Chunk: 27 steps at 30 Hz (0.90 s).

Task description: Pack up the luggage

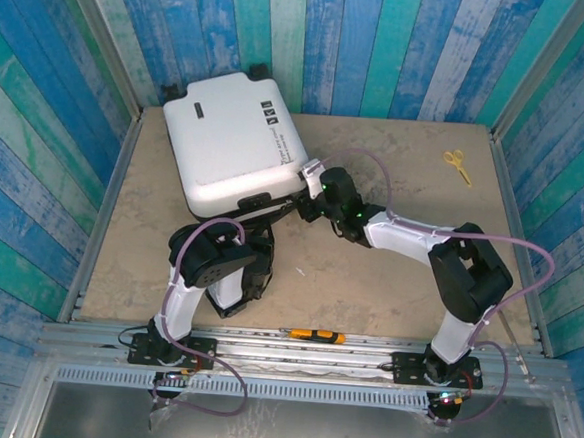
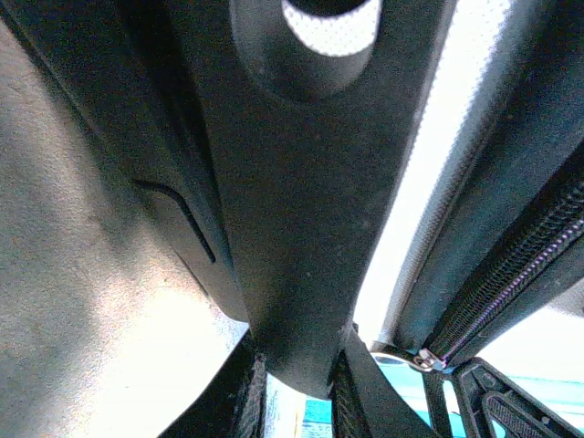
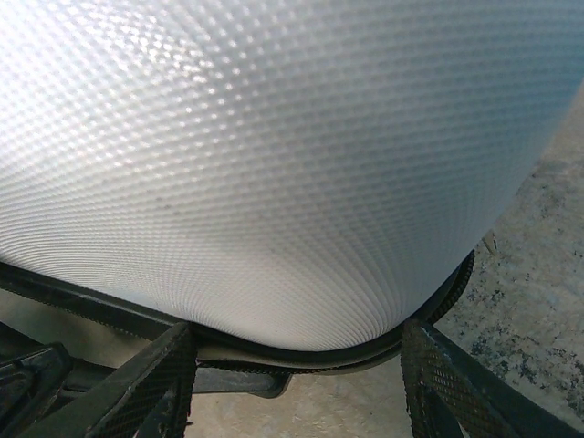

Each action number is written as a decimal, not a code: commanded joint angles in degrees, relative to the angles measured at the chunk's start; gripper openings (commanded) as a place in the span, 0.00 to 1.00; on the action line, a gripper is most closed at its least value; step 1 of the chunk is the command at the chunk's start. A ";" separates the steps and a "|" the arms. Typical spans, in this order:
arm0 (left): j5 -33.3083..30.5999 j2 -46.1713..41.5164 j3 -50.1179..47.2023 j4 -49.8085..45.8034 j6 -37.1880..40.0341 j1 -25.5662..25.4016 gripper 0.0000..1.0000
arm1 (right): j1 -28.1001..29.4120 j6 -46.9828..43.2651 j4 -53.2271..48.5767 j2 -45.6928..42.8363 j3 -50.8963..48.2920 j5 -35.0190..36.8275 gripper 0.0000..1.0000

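Your left gripper (image 1: 261, 215) sits at the 6 o'clock edge of the luggage (image 1: 232, 140). In its wrist view the fingers (image 2: 248, 406) stand close on either side of a black handle (image 2: 292, 228), so it looks clamped on that handle, though the contact itself is in shadow. Your right gripper (image 1: 315, 179) is at the case's 4 o'clock corner. Its fingers (image 3: 160, 383) are spread wide with the white dimpled shell bulging between them, and they hold nothing.

The luggage lies flat at about 11 o'clock on the table (image 1: 388, 276), skewed to the walls, with its two halves seeming together. A zipper (image 2: 511, 292) runs along the seam just right of the handle.

By my reading you are working the seam along the near edge, with the left arm holding the case and the right arm poised open at its corner. You cannot tell from here whether the lid is about to be raised or fastened shut.

Before the next move, confirm the left grip is firm. Then keep the right fingers clear of the seam, so the shell does not slide toward 12 o'clock when you pull. Yellow scissors (image 1: 458, 165) lie well apart at 2 o'clock.
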 commanded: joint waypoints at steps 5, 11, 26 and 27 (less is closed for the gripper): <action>15.45 9.10 -2.41 -16.40 3.65 -1.96 0.00 | 4.15 5.51 7.34 -3.44 -8.84 -1.79 0.62; 15.80 9.12 -1.62 -16.73 3.92 -1.92 0.00 | 7.26 6.60 13.15 -5.15 -14.01 3.03 0.65; 15.89 8.93 -1.76 -16.78 3.86 -1.92 0.00 | 8.21 9.32 25.07 2.79 -12.45 12.57 0.56; 15.85 8.95 -1.85 -16.59 3.82 -1.96 0.00 | 8.22 9.47 25.58 2.92 -12.44 13.30 0.55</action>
